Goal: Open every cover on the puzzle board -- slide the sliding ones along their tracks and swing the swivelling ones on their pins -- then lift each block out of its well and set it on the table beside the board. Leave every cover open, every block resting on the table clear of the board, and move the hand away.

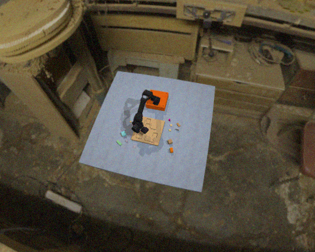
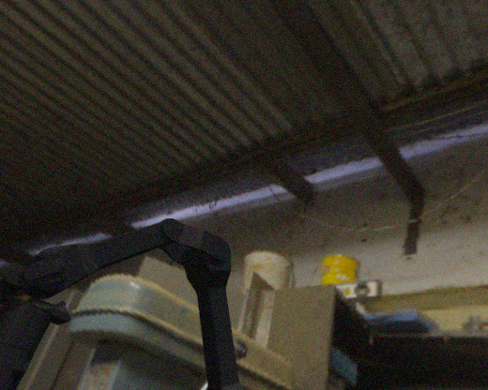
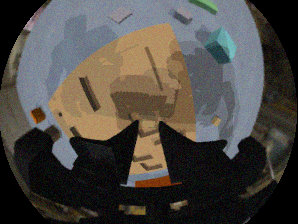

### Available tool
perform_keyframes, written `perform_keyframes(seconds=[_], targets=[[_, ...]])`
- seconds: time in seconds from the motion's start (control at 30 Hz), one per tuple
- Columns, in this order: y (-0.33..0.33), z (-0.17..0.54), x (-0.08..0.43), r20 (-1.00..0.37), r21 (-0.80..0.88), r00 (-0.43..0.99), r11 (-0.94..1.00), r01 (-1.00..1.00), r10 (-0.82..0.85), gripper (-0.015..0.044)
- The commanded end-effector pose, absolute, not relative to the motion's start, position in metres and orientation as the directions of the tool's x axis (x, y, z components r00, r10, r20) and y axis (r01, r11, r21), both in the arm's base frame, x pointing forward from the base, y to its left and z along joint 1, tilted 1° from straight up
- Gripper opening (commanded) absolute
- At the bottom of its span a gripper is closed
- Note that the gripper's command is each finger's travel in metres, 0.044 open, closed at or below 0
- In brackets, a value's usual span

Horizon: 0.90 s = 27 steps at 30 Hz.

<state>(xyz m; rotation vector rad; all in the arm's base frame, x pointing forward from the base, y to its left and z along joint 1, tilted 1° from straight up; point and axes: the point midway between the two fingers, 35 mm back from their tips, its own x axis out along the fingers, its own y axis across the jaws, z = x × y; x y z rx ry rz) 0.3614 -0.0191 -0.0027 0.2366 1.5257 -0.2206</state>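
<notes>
The wooden puzzle board (image 1: 160, 128) (image 3: 135, 62) lies on the blue-grey table top, partly hidden by the arm in the top view. Dark slots (image 3: 90, 94) and several angular grooves show in it in the wrist view. My gripper (image 3: 148, 123) is partly open over the board, with a gap between the fingertips; a light tan patch shows in the gap, and nothing looks gripped. A teal block (image 1: 123, 133) (image 3: 220, 46) and a green block (image 1: 119, 142) (image 3: 204, 5) lie off the board on one side. An orange block (image 1: 171, 150) (image 3: 38, 115) and a brown block (image 1: 170, 141) lie off the other side.
An orange box stands behind the board near the arm's base. Small pieces, one magenta (image 1: 169, 120) and one tan (image 1: 179, 125), lie right of the board. Two pale pinkish pieces lie beyond it in the wrist view. The exterior view shows only the arm (image 2: 214, 319) and the workshop.
</notes>
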Motion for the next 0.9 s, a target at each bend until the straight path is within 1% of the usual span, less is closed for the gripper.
perform_keyframes(seconds=[0.0,0.77,0.87], targets=[[-0.019,-0.008,0.359,-1.0,0.014,0.024,0.956,0.293,0.007,0.0144],[-0.018,-0.019,0.359,-1.0,0.014,0.024,0.956,0.293,0.007,0.0144],[-0.019,-0.016,0.361,-1.0,0.014,0.029,0.957,0.288,0.006,0.0124]])
